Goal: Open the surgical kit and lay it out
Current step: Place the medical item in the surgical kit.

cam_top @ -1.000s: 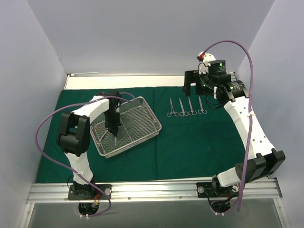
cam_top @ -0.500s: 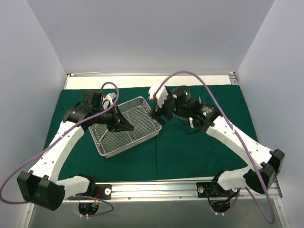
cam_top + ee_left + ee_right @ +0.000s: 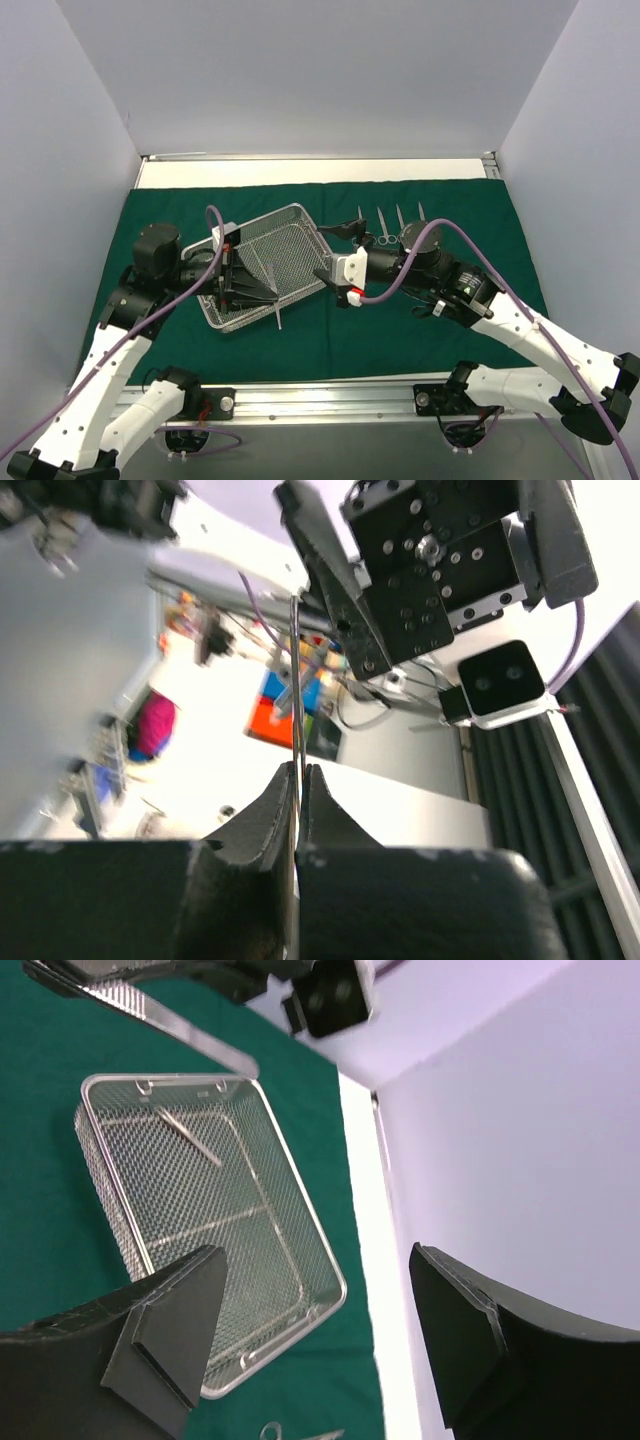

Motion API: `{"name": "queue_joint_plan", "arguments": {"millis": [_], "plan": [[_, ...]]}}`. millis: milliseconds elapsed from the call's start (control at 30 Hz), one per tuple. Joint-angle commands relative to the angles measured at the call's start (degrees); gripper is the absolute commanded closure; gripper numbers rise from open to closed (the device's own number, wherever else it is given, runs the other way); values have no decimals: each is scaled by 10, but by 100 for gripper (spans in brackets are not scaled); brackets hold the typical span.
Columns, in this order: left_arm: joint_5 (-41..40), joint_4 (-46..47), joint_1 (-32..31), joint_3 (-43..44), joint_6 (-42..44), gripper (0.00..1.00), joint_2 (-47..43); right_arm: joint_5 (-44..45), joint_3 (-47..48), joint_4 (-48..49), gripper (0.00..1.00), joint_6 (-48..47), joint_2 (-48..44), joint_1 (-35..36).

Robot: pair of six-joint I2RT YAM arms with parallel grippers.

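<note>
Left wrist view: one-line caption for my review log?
Left claw shut on a slim steel instrument, with the right arm's wrist camera beyond it.

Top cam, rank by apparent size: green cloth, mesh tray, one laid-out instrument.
1. green cloth, largest by far
2. wire-mesh tray
3. laid-out instrument, partly hidden but clearly smallest

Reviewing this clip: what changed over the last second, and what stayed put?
The right arm swung in from the far right corner to the wire-mesh tray, where the right gripper is open. The left arm lifted up, and the left gripper now reaches over the tray, fingers shut on a slim steel instrument. The tray, the green cloth and the four laid-out instruments stayed put.
</note>
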Motion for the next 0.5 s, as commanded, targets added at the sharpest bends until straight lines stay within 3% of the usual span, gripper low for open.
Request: {"name": "queue_joint_plan", "arguments": {"millis": [0, 33, 233, 467], "plan": [[59, 118, -3, -41, -141, 98, -38, -68, 25, 59, 26, -42, 12, 13], [63, 163, -3, -52, -189, 98, -53, -69, 34, 61, 26, -48, 16, 18], [81, 243, -3, -97, -285, 98, -75, -87, 69, 54, 29, -71, 55, 44], [91, 282, -3, -99, -319, 98, -58, -109, 84, 43, 33, -78, 73, 64]]}}
